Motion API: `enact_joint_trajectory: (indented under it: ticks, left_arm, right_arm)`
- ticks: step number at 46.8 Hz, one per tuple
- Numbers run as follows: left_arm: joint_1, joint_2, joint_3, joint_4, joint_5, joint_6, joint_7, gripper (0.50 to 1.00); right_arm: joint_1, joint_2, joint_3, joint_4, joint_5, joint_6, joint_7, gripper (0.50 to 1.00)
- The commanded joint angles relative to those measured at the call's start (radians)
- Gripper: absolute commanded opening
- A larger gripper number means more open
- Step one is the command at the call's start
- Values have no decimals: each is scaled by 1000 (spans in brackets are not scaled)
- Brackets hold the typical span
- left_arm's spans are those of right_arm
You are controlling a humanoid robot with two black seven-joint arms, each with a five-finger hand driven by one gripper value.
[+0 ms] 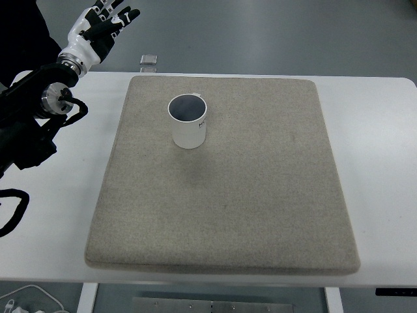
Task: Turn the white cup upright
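Observation:
A white cup (189, 122) stands upright on the grey felt mat (260, 195), in the mat's far left part, its open mouth facing up and its inside dark. My left hand (104, 23) is raised at the top left, beyond the table's far edge and well away from the cup. Its fingers are spread and hold nothing. The left arm (39, 111) comes in from the left edge over the white table. No right arm shows.
The mat lies on a white table (378, 143). A small silver object (149, 60) sits on the floor just past the table's far edge. Black cables (13, 208) loop at the left edge.

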Motion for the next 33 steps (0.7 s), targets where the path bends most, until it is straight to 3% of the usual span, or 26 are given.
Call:
enact_joint_trajectory:
  ticks: [1,9,15,23,33]
  left_arm:
    - [-3,0,1,12,-71,0,60,990]
    - [-3,0,0,12,-217,0,158,990]
    - [0,0,-2,29,-309,1,188,990]
    - [6,-11,-2,46,-415,9,184,992]
    - [37,-39,-11,49,-417,-17,91,996]
  right_arm:
    - [0,0,1,0,0,0,0,930]
    - [0,0,1,0,3,5,0,930]
    - [0,0,1,0,3,6,0,930]
    - [-8,0,-1,0,5,6,0,930]
    - [-11,0,1,0,8,8,1,930]
